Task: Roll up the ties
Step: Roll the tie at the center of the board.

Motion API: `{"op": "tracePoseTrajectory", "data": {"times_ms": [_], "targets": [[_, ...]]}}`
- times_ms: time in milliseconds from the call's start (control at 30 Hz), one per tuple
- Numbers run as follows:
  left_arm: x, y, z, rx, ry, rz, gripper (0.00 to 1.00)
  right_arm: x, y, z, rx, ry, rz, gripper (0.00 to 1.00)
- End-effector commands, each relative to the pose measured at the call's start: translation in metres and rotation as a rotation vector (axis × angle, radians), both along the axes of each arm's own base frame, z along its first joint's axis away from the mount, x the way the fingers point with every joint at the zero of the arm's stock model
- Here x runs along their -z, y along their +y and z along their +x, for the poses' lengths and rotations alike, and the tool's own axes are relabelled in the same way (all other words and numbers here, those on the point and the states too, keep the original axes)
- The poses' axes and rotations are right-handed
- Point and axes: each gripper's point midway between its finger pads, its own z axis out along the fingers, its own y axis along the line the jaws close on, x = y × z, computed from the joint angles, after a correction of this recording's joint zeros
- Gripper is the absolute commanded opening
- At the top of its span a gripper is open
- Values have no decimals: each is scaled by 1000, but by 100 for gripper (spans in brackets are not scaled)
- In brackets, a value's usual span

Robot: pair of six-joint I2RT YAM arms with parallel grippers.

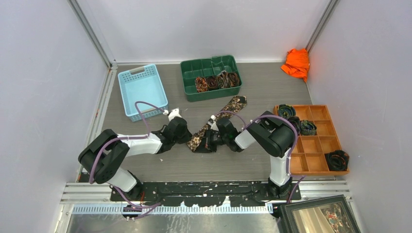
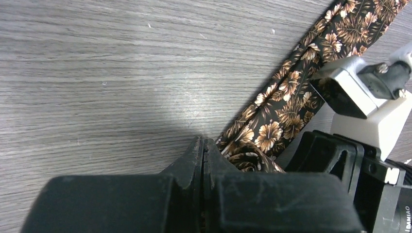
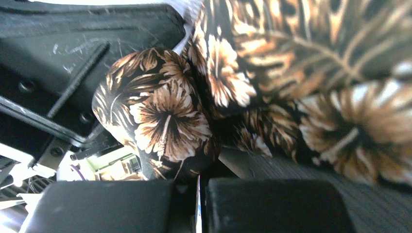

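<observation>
— Grey wood-grain bench (image 1: 262, 92), pale walls on three sides. What do you see on it from your spot?

— Biggest first: the left arm (image 1: 141, 143) and the right arm (image 1: 272, 133), both bent in toward the middle, wrists nearly meeting.

— And the boxes?

— On the right, a wooden tray (image 1: 316, 144) split into compartments, with dark coils (image 1: 307, 127) in a few of them. At the back left is a blue basket (image 1: 141, 90). Beside it stands a green bin (image 1: 209, 94) with a row of rolled ties (image 1: 217, 81) in its front compartments. An orange cloth (image 1: 296, 63) is bunched in the far right corner, and a picture frame (image 1: 318, 216) sits at the near right.

— Where's the loose one?

— The flowered tie (image 1: 233, 104), brown and tan on black, lies slantwise on the bench. It runs from just in front of the green bin down into the gap between the two wrists. Its near end is curled into a small roll (image 3: 160, 121).

— Fingers?

— The left fingers (image 2: 187, 165) are pressed tight together, low over the bench, just beside that roll, with nothing visible between them. The right fingers (image 3: 272, 204) are closed to a sliver as well, with the roll right against their tips. Whether they nip any cloth, I can't tell.
</observation>
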Motion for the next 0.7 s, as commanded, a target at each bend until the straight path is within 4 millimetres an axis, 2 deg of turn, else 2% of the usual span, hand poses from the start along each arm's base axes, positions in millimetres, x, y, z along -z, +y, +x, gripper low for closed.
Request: {"op": "tracePoseTrajectory", "data": {"times_ms": [0,233,367,467,600,667], "targets": [[15,4,-18,17,54,14,0,-15,14,18,11,-60,36,1],[17,17,-12,-13,44,100,0,-18,22,25,16,-64,55,2],[10,44,-5,-104,37,233,0,-23,15,20,13,-90,50,4],[-14,57,10,-160,-16,313,0,-35,7,14,3,-136,41,13],[-58,79,30,-249,-92,420,0,-75,-3,11,-10,-251,36,27],[-87,85,39,-278,-143,437,0,-95,-16,10,-11,-347,-34,42]]}}
